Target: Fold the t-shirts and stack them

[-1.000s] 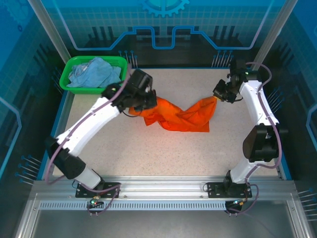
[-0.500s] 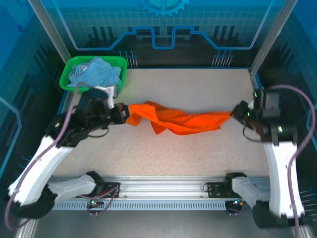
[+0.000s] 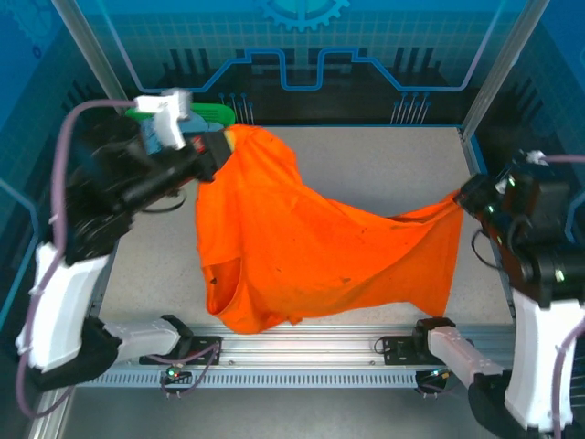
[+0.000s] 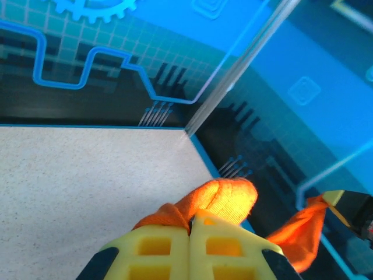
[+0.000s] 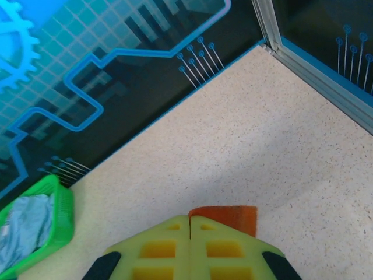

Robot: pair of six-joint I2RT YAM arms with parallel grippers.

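orange t-shirt (image 3: 311, 256) hangs spread between both claws, over table (image 3: 366, 165) centre. left gripper (image 3: 215, 151) clamped on shirt edge at 10 o'clock, right gripper (image 3: 466, 194) clamped on opposite edge at 3 o'clock. pale blue t-shirt (image 5: 26, 224) in green basket (image 5: 63, 201), 11 o'clock.

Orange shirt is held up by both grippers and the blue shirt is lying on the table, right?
No. The left gripper and right gripper do hold the orange shirt up, but the blue shirt lies in the green basket, as the right wrist view shows.
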